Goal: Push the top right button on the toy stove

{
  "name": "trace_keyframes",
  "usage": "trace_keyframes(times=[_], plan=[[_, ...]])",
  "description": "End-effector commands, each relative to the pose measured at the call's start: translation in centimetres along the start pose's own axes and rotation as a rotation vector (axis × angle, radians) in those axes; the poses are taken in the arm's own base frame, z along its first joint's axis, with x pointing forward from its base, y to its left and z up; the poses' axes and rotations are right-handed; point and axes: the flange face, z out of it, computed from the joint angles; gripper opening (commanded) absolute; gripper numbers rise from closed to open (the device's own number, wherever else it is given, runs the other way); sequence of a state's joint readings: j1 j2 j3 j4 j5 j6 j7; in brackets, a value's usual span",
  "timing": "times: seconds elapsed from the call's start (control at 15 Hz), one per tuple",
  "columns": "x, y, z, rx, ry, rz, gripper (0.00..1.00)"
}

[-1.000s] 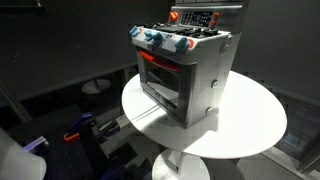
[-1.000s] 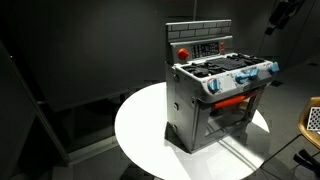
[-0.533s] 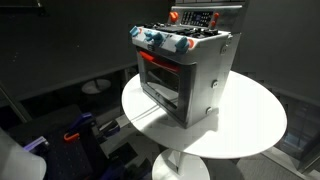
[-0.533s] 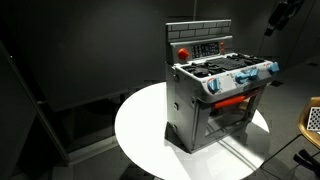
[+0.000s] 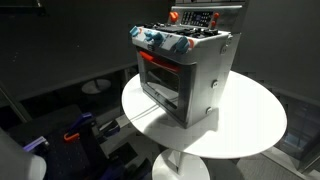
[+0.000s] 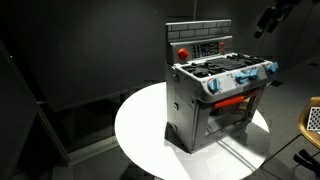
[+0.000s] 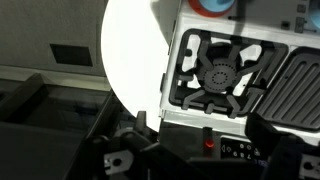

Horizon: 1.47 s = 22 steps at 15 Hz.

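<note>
White table (image 6: 140,130) holds the toy stove (image 6: 215,100), well below the pincer (image 6: 265,26); grip state unclear.

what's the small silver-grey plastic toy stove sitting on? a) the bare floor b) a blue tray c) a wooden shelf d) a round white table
d: in both exterior views the small silver-grey plastic toy stove stands upright on the top of a round white table.

Dark room w/ black walls; round white table (image 5: 250,120) brightly lit, dim clutter on floor.
</note>
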State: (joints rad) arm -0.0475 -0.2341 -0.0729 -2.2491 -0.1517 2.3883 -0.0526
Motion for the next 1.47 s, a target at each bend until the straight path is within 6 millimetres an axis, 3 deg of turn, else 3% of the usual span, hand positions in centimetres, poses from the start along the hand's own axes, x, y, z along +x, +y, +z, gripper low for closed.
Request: trace_keyframes(times=[0.0,0.6,1.4], plan=[[1.9,-0.9,1.4,-0.022,0.063,0.035,1.00],[5.1,-1.0,5.7,-0.094,0.132,0.126,1.00],[8.6,-1.5,8.0,-0.118,0.141,0.176,1.00]])
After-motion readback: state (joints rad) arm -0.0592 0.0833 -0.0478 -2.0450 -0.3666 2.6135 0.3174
